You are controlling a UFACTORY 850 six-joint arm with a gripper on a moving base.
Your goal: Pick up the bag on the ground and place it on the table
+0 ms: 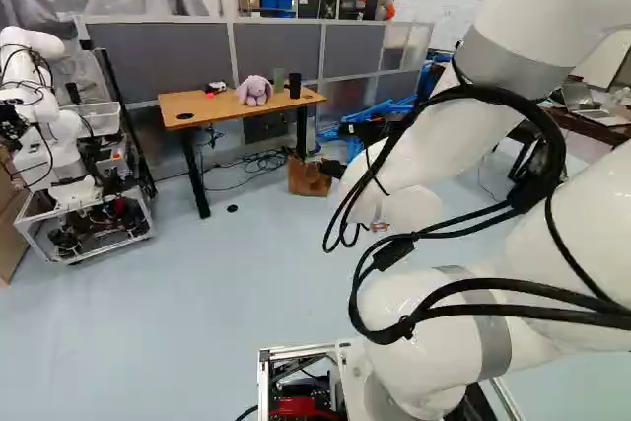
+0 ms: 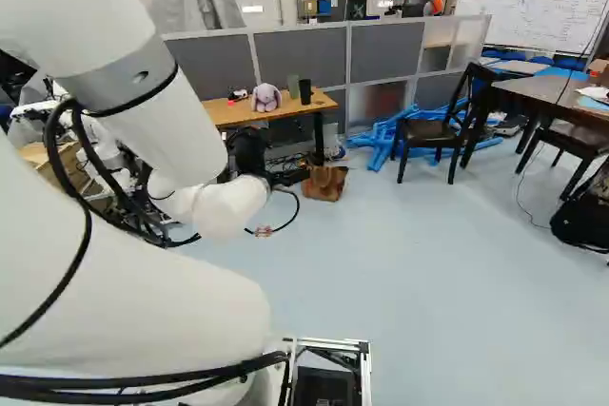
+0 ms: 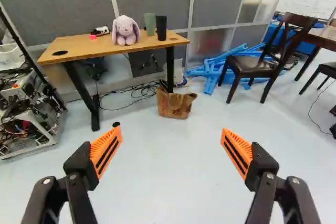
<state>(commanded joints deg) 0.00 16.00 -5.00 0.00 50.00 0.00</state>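
Observation:
My gripper (image 2: pixel 284 178) shows at the end of the white arm in the right base view, its dark shape overlapping the view towards the bag. In the wrist view the gripper (image 3: pixel 171 148) stands wide open, with nothing between its orange pads. The brown bag (image 3: pixel 174 104) lies on the floor well ahead of the fingers, beside the right-hand leg of the desk; it shows also in the left base view (image 1: pixel 306 178). A wooden-topped table (image 3: pixel 84 49) with black legs stands behind and beside the bag, its top well above it.
On the table are a purple plush rabbit (image 3: pixel 125 30), a green cup (image 3: pixel 150 24) and a black cup (image 3: pixel 161 28). Cables (image 3: pixel 137 91) lie beneath it. Blue tubes (image 3: pixel 212 70) and a dark chair (image 3: pixel 251 64) stand beyond the bag. Another robot (image 1: pixel 61 135) is at the left.

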